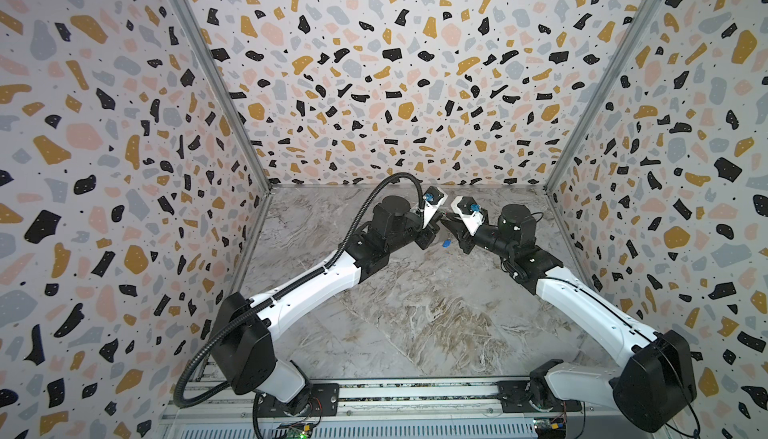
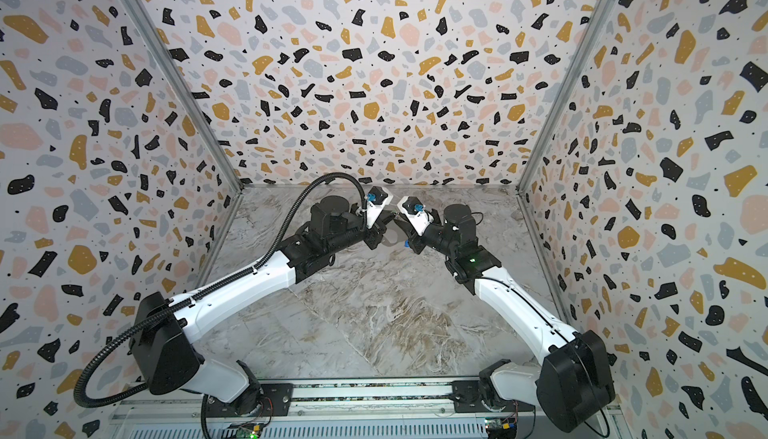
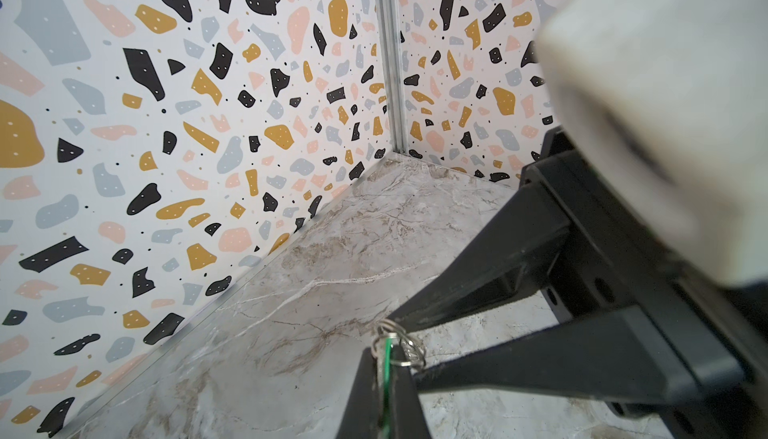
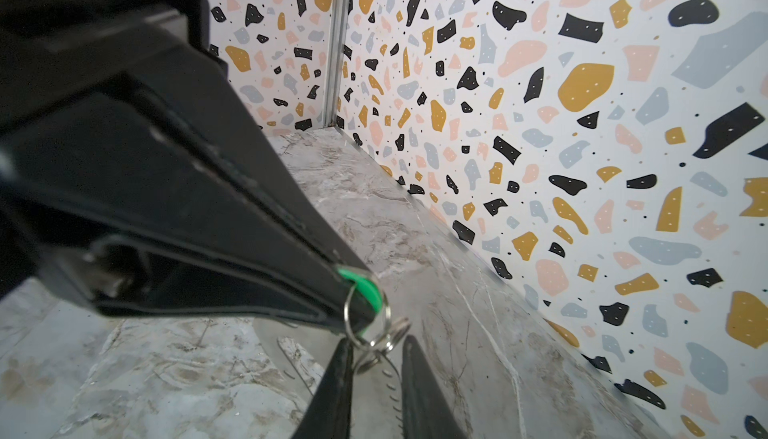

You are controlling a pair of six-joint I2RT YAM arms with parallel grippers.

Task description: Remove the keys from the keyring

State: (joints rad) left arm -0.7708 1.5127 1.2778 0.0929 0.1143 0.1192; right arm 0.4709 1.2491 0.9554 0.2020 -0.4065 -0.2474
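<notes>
Left end effector (image 4: pixel 347 287) clenches the green-tagged key (image 4: pixel 368 287) above the desk (image 1: pixel 415 312), near its far edge. My right end effector (image 4: pixel 378 340) straddles the keyring (image 4: pixel 398 328), fingers apart and seemingly not gripping. I should pinch it squarely, then wind the key off without tugging.

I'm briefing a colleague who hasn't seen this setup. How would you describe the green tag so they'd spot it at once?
Near the back of the marble table, the left gripper and right gripper meet tip to tip. The left one is shut on a small green tag with a metal ring through it. Its colour sets it apart: the blue tag is in neither gripper.
</notes>
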